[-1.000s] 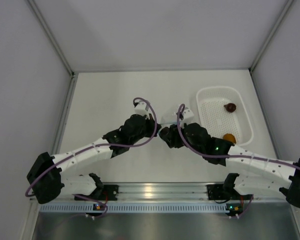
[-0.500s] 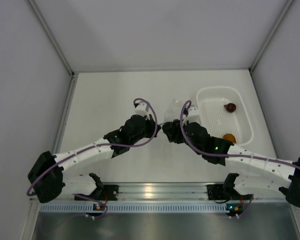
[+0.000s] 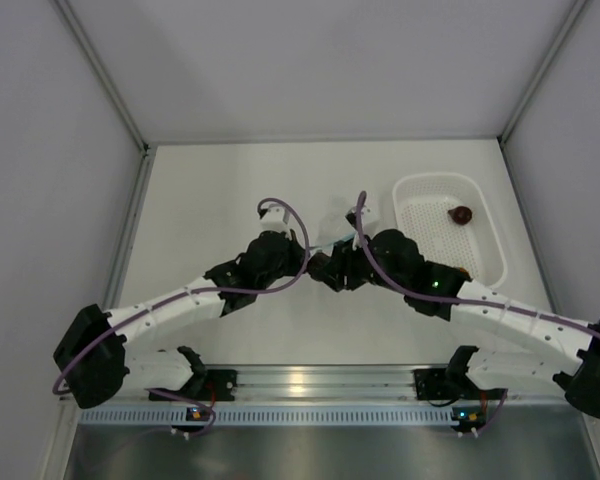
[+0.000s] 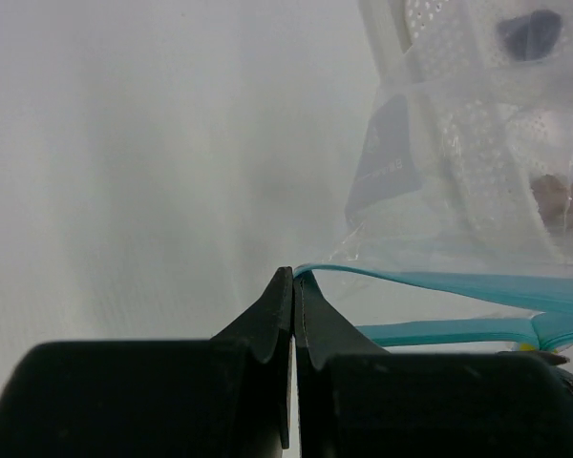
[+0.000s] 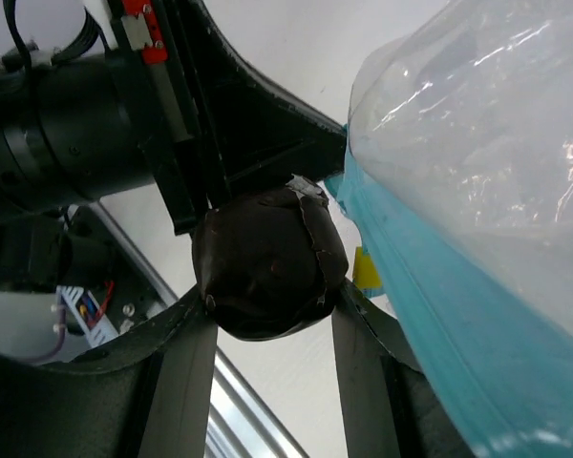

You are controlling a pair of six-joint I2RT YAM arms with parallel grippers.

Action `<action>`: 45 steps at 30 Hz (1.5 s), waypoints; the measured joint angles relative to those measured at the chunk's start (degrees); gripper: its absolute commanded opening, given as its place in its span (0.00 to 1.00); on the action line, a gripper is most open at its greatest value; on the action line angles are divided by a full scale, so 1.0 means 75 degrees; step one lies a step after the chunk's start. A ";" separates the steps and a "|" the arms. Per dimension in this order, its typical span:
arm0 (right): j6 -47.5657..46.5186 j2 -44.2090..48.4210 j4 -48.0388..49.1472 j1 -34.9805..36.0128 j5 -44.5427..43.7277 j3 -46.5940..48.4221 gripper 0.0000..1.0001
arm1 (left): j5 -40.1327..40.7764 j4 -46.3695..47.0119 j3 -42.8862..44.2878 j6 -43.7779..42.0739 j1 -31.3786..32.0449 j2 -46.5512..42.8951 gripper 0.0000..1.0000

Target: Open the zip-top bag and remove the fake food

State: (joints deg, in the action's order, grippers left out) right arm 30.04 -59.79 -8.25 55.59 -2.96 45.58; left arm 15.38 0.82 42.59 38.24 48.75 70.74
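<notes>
The zip-top bag [image 4: 430, 181] is clear and crinkly, with a light blue zip strip [image 4: 430, 281]; it hangs between my two grippers. My left gripper [image 4: 294, 279] is shut on the end of the strip. In the top view it [image 3: 314, 262] sits at the table's middle, tip to tip with the right gripper [image 3: 330, 272]. My right gripper [image 5: 270, 298] is shut on a dark purple-black fake food piece [image 5: 267, 262], just outside the bag's [image 5: 477, 162] blue edge [image 5: 430, 286]. A maroon piece [image 3: 461, 214] lies in the basket.
A white perforated basket [image 3: 420, 190] stands at the right, next to the right forearm, which covers its near corner. Through the bag, the left wrist view shows the basket [image 4: 430, 19] with two blurred dark pieces in it. Grey walls enclose the table.
The right arm has swung so its forearm now covers the orange piece in the basket. Both grippers stay tip to tip at the table's middle; the left wrist has shifted slightly.
</notes>
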 measured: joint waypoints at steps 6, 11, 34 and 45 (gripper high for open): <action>-0.0527 -0.0618 -0.0169 -0.0286 0.2521 0.0294 0.19 | 0.0560 -0.0446 -0.0143 0.0047 -0.0341 -0.0321 0.00; -0.0740 -0.1090 -0.0047 -0.0286 0.4444 0.0277 0.18 | 0.0787 -0.0670 -0.0230 0.0099 -0.0490 -0.0487 0.00; -0.2092 -0.1877 -0.0513 -0.0149 0.5721 0.0323 0.17 | 0.1577 -0.1212 -0.0064 0.0396 -0.0519 -0.1000 0.00; -0.0962 0.0315 -0.0982 -0.2404 0.2757 0.0318 0.17 | 0.1810 -0.1545 -0.0012 0.0341 -0.0667 -0.0985 0.00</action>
State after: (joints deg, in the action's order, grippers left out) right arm 22.83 -57.43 -15.62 37.56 17.72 47.97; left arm 28.95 -10.76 42.50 40.80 43.75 63.35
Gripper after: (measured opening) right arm 0.463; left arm 0.017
